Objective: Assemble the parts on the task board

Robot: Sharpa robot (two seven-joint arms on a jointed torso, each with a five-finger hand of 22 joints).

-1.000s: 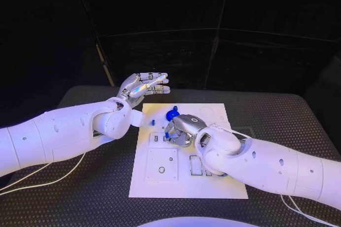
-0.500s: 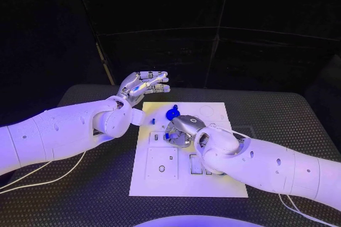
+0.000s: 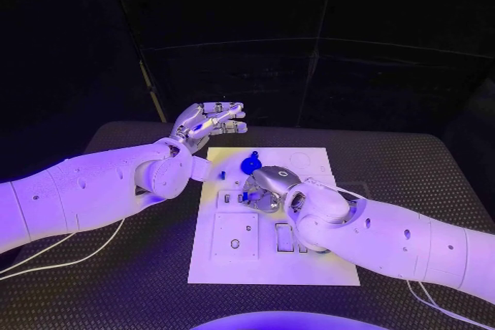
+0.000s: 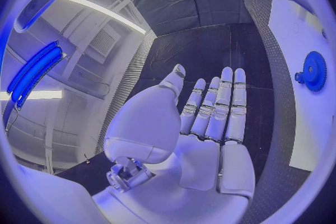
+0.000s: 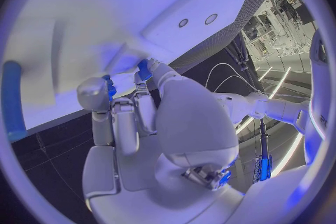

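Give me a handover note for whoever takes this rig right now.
Left hand: empty, fingers apart, raised beyond the far left corner of the white board.
Right hand: down on the board's middle, its fingers pinching a small blue part.
Blue gear: on the board near its far edge, just beyond the right hand.
Done: cannot tell.
Left: seat the pinched part, then the remaining parts.
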